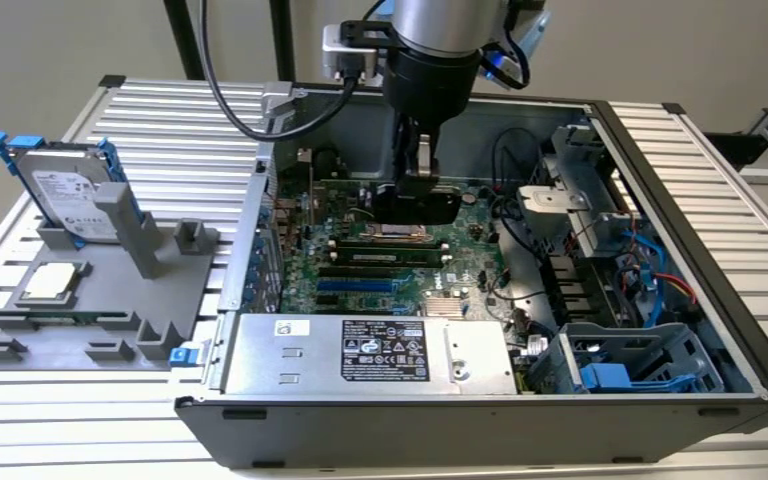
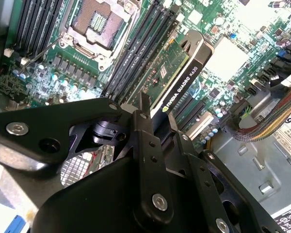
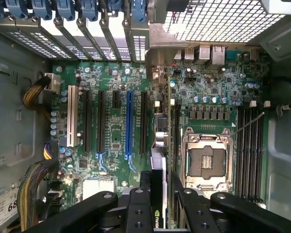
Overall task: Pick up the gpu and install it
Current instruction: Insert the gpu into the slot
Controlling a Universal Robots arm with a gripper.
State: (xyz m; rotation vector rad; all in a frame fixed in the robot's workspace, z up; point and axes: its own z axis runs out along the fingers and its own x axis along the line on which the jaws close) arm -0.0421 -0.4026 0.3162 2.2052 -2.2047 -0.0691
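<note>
My gripper (image 1: 418, 180) hangs inside the open computer case (image 1: 704, 200), shut on the gpu (image 1: 418, 206), which it holds on edge just above the motherboard (image 1: 357, 270). In the second wrist view the gpu (image 2: 177, 77) shows a green board face and a black edge strip, clamped between the two black fingers (image 2: 141, 114) of the gripper (image 2: 157, 114). In the first wrist view the gpu (image 3: 157, 162) is seen edge-on between the fingers (image 3: 177, 182), over the board between the black expansion slots (image 3: 143, 121) and the bare processor socket (image 3: 206, 162).
A long blue slot (image 3: 128, 126) lies beside the black ones. A silver hard drive in a blue frame (image 1: 71, 190) and a square processor chip (image 1: 53, 282) rest on a grey fixture outside the case. The power supply (image 1: 371, 355), drive cages (image 1: 624, 365) and cables (image 1: 518, 230) crowd the case.
</note>
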